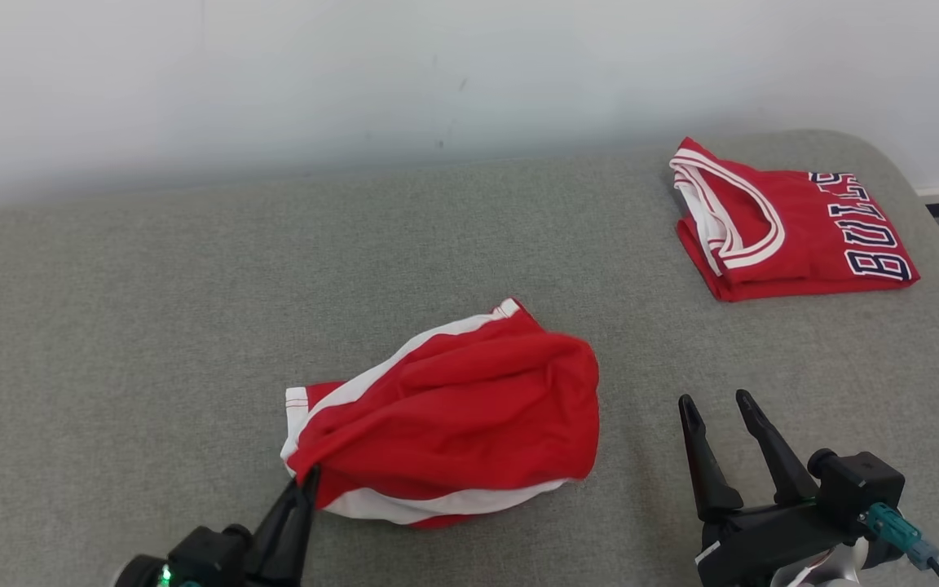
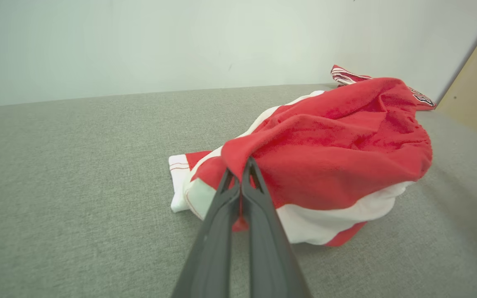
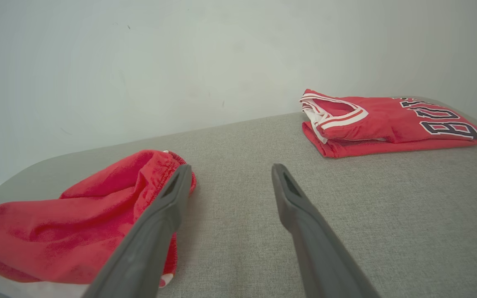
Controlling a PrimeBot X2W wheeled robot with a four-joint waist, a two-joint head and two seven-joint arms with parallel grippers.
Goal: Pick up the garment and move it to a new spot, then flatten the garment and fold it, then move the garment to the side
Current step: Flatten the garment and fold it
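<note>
A crumpled red garment [image 1: 461,408] with white side stripes lies in a heap on the grey surface, in the middle of the head view. My left gripper [image 1: 306,479] is shut on the garment's near left corner; in the left wrist view the two fingers of my left gripper [image 2: 240,165] pinch red cloth of the garment [image 2: 329,157] between them. My right gripper [image 1: 714,403] stands open to the right of the heap, with nothing in it. In the right wrist view my right gripper [image 3: 230,169] points past the garment [image 3: 77,223], which lies at its left.
A folded red jersey [image 1: 787,224] with dark lettering lies at the far right of the grey padded surface [image 1: 152,326]; it also shows as the jersey [image 3: 387,122] ahead of the right fingers. A pale wall [image 1: 355,73] runs behind the surface.
</note>
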